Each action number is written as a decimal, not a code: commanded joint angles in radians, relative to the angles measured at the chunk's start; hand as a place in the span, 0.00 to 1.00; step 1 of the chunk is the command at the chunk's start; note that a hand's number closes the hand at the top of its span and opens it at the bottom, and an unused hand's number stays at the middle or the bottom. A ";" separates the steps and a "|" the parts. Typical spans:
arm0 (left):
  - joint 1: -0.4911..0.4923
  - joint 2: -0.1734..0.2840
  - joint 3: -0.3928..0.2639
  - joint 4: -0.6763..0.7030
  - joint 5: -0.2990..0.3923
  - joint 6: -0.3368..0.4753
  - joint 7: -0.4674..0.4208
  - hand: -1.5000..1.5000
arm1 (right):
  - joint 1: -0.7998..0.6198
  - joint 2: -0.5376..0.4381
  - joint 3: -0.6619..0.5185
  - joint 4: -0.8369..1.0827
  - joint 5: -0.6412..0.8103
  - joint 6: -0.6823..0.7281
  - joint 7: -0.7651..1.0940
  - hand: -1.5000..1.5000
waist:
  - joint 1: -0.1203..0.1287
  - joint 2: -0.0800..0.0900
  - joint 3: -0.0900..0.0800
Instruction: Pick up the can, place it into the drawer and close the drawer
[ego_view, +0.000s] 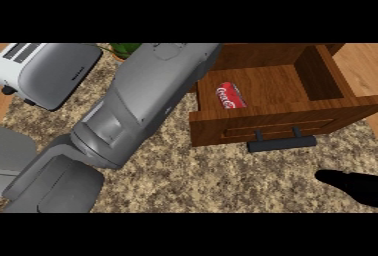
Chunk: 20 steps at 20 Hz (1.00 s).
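Observation:
A red can (231, 96) lies on its side inside the open wooden drawer (325, 107), against its left end. The drawer's dark bar handle (280, 142) faces me on the front panel. My left forearm (140, 105) runs from the lower left up to the top edge beside the drawer's left side, and its hand does not show. My right hand (353, 186) is a black shape at the lower right edge, below and right of the handle and apart from the drawer. It holds nothing that I can see.
A white and grey toaster (44, 70) stands at the upper left. Something green (125, 49) peeks out at the top beside my left arm. Speckled counter (221, 180) stretches in front of the drawer.

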 joint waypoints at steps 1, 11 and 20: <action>0.022 0.000 -0.010 -0.044 0.056 0.020 -0.026 0.00 | -0.050 -0.060 0.041 0.086 0.122 0.019 -0.051 0.00 | 0.007 -0.003 0.000; -0.054 0.000 0.016 0.062 0.041 0.004 -0.057 0.00 | -0.213 -0.080 0.229 0.338 0.459 -0.052 -0.123 0.00 | 0.062 -0.002 -0.001; -0.046 0.043 0.034 0.042 0.045 -0.062 -0.031 0.00 | -0.296 -0.007 0.345 0.716 0.728 -0.243 -0.226 0.00 | 0.097 -0.013 -0.001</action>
